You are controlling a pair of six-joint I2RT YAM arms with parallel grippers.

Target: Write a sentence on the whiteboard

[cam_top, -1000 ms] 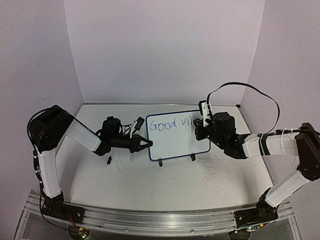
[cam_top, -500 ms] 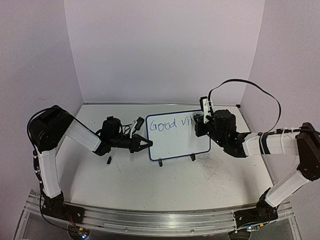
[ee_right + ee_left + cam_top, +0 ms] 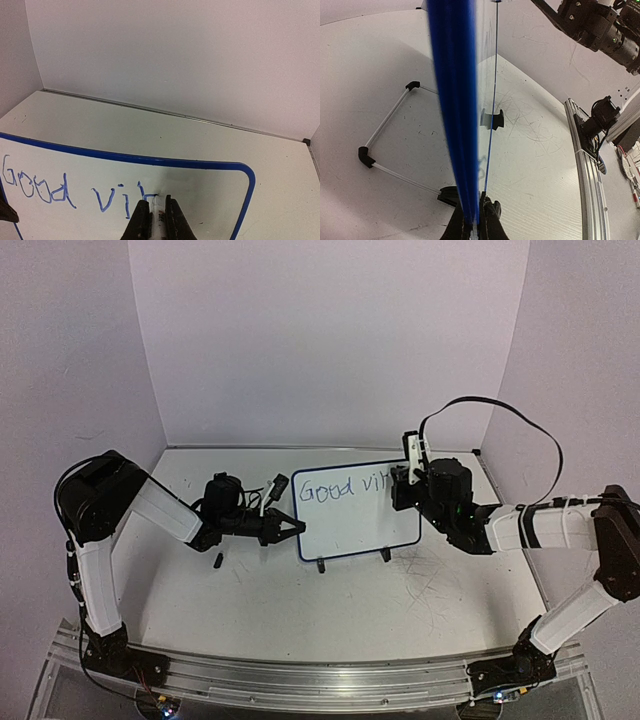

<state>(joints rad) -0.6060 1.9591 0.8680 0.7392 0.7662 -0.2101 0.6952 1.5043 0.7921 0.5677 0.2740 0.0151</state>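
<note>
L end effector point(image 3: 292, 528) pinched shut on left frame edge of whiteboard point(image 3: 352, 530); board upright on its feet, mid counter point(image 3: 300, 610). The sentence point(image 3: 340, 487) reads "Good vi" plus part letter. R end effector point(image 3: 156, 202) clamps marker point(image 3: 158, 215), tip at board by last stroke.

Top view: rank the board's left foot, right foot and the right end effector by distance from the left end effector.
From the left end effector, clamped on the whiteboard's left edge:
1. Left foot, just below and right.
2. Right foot, farther along the bottom edge.
3. Right end effector, at the upper right, holding a marker.
</note>
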